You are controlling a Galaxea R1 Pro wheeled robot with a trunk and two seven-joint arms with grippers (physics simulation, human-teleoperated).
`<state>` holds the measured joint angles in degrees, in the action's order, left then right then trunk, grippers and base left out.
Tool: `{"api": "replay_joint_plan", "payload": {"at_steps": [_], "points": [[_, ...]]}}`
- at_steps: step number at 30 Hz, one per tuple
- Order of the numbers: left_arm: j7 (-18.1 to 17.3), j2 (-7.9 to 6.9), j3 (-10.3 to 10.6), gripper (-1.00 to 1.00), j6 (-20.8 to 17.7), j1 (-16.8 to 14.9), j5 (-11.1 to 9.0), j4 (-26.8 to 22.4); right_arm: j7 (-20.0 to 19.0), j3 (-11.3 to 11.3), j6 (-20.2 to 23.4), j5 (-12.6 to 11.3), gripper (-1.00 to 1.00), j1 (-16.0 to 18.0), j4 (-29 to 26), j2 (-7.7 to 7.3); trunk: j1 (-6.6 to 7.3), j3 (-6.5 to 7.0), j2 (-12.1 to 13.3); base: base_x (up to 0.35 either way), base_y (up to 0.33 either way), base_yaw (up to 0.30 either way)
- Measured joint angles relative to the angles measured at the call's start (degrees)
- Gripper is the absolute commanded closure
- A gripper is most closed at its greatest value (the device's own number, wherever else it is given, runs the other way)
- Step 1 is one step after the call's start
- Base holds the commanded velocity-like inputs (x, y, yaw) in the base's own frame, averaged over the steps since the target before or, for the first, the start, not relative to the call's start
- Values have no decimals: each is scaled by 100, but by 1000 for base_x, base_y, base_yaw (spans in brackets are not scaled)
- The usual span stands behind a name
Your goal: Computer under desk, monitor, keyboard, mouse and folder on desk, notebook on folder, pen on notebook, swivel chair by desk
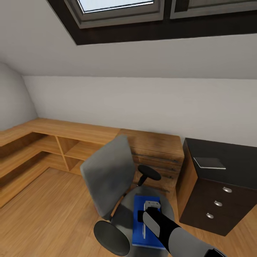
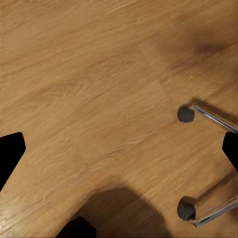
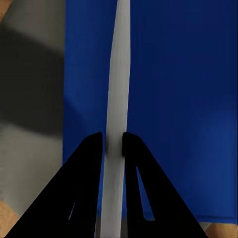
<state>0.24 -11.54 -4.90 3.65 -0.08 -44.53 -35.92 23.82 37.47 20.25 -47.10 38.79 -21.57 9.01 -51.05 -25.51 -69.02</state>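
Down at six o'clock in the head view, the right gripper [image 1: 147,218] reaches over the swivel chair [image 1: 107,175], its jaws pinching the white spine strip [image 3: 115,94] of the blue folder [image 1: 143,237] lying on the seat. The left gripper is spread; its camera looks at the wooden floor [image 2: 99,74] and two chair casters [image 2: 186,114].

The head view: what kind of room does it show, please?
Probably an attic bedroom or home office: a sloped ceiling with a skylight, a grey swivel chair carrying a blue folder, and a dark drawer cabinet beside low wooden shelves.
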Motion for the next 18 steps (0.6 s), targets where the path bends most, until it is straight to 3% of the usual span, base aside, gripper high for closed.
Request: {"api": "replay_joint_plan", "payload": {"at_steps": [10,18], "points": [[0,2,35,-100,-20,-4,-9,13,-3,0,-24,3,100,0,2,0,220,180,401,0,0,0],[7,29,198,-100,-20,-1,-14,89,-1,-5,-28,9,100,0,-3,0,396,323,722,0,0,0]]}}
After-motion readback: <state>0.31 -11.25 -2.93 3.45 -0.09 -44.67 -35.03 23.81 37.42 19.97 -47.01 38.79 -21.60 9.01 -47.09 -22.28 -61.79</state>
